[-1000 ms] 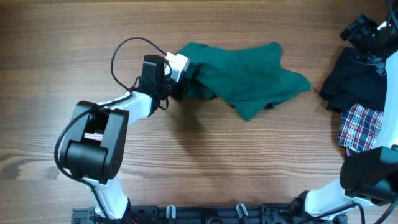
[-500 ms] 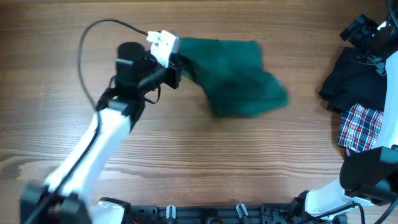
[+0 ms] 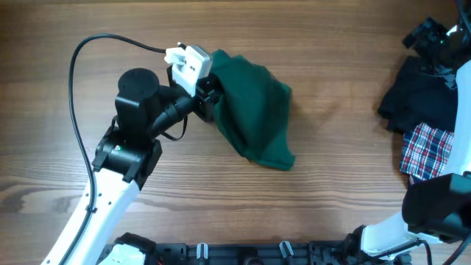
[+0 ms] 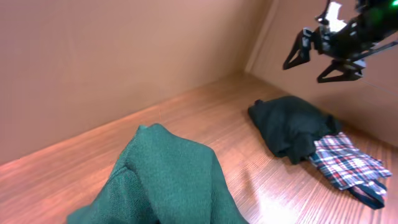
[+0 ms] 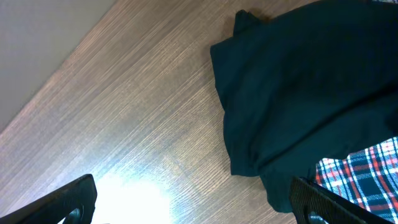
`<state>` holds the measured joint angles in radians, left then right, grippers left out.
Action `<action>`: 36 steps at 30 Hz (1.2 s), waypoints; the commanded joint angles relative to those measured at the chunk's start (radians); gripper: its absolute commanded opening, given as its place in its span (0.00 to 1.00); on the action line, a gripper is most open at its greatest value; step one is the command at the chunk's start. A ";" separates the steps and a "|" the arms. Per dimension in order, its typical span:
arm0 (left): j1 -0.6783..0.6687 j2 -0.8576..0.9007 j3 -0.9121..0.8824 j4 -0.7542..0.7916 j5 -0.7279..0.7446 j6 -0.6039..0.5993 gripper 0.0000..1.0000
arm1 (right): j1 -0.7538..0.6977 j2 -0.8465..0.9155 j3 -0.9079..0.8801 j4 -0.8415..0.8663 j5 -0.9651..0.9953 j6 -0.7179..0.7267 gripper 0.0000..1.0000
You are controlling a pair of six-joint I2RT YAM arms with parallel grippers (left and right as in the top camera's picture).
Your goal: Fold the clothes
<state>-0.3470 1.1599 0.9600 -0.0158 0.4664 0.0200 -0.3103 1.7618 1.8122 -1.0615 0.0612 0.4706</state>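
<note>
Left gripper [image 3: 212,99] clamped tight on the left edge of the green shirt [image 3: 254,110]. The shirt hangs bunched left of centre above the table [image 3: 331,199], trailing toward the near right. Right gripper [image 5: 193,196] spread wide, holding nothing, far right above a dark garment [image 3: 419,99] and plaid cloth [image 3: 427,151].

Black garment [image 3: 419,99] lies touching plaid cloth [image 3: 425,151].
</note>
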 commanded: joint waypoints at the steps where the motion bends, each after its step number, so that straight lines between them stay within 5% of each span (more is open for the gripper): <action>1: -0.003 -0.019 0.011 -0.038 -0.081 -0.009 0.04 | -0.002 0.015 -0.005 0.003 0.018 0.001 1.00; 20: -0.003 0.002 0.011 -0.158 -0.113 -0.006 0.04 | -0.002 0.015 -0.005 0.018 0.008 0.003 1.00; 30: -0.003 0.002 0.011 -0.332 -0.128 -0.006 0.11 | -0.001 0.015 -0.008 -0.011 -0.319 0.003 1.00; 32: -0.003 0.002 0.011 -0.383 -0.127 -0.006 0.25 | -0.002 0.015 -0.008 -0.011 -0.318 0.003 1.00; 33: -0.003 0.002 0.011 -0.406 -0.127 -0.006 0.50 | -0.002 0.015 -0.008 -0.013 -0.318 0.003 1.00; 35: -0.003 0.001 0.011 -0.441 -0.127 -0.006 0.54 | -0.002 0.015 -0.008 -0.016 -0.317 0.001 1.00; 36: -0.003 0.001 0.011 -0.449 -0.128 -0.006 0.68 | -0.002 0.015 -0.008 -0.016 -0.317 0.001 1.00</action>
<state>-0.3470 1.1610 0.9615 -0.4435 0.3439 0.0124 -0.3103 1.7615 1.8088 -1.0756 -0.2298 0.4706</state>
